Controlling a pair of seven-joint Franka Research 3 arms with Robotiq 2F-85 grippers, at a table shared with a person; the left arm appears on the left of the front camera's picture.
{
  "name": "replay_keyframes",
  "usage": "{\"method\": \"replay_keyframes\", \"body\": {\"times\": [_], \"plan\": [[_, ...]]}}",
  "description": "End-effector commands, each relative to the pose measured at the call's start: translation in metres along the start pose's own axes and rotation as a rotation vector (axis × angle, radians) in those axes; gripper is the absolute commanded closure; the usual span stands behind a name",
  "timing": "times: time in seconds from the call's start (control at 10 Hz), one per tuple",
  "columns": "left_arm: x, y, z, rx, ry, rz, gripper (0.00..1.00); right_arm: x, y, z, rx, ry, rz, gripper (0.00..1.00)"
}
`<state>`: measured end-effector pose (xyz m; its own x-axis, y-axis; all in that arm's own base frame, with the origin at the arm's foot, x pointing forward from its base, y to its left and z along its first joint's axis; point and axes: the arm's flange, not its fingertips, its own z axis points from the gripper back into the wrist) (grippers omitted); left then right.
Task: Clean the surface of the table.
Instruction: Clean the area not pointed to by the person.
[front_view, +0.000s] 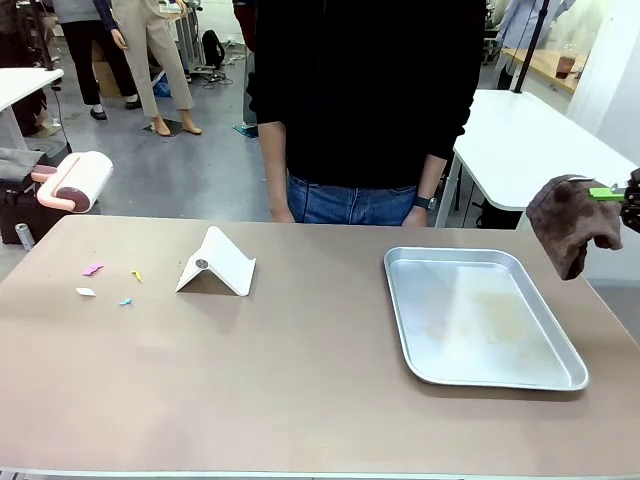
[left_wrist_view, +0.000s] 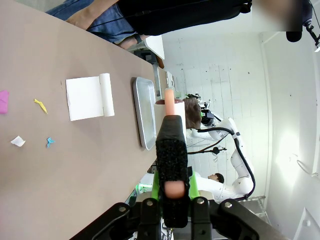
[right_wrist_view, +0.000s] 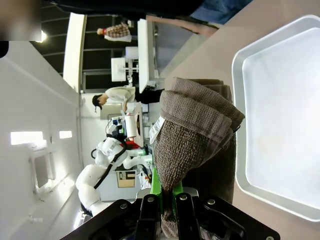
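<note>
The table (front_view: 300, 390) has a beige-brown top. Small coloured paper scraps (front_view: 92, 268) lie near its left end, and they also show in the left wrist view as scraps (left_wrist_view: 40, 105). My left gripper (left_wrist_view: 172, 192) is shut on the pink handle of a lint roller (left_wrist_view: 169, 107), held in the air off the table's left end. From the front, the lint roller (front_view: 78, 180) shows white with a pink frame. My right gripper (front_view: 615, 195) is shut on a brown cloth (front_view: 570, 222), which hangs above the table's right end. In the right wrist view the cloth (right_wrist_view: 195, 130) hangs beside the tray.
A silver tray (front_view: 480, 315) lies on the right half of the table. A white folded stand (front_view: 218, 262) sits left of centre, near the scraps. A person in a black top (front_view: 365, 90) stands at the far edge. White tables stand behind.
</note>
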<state>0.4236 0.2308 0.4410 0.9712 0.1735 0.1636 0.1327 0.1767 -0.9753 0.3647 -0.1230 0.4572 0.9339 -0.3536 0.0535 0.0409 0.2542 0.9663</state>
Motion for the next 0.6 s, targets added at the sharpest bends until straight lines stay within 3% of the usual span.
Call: {"method": "replay_keyframes", "body": {"times": [0.0, 0.5], "plan": [[-0.0036, -0.0053, -0.0009, -0.002, -0.002, 0.012, 0.95, -0.0012, 0.0043, 0.0013, 0.003, -0.003, 0.004, 0.91], [-0.0036, -0.0053, -0.0009, -0.002, -0.002, 0.012, 0.95, -0.0012, 0.0043, 0.0013, 0.003, -0.003, 0.004, 0.91]]}}
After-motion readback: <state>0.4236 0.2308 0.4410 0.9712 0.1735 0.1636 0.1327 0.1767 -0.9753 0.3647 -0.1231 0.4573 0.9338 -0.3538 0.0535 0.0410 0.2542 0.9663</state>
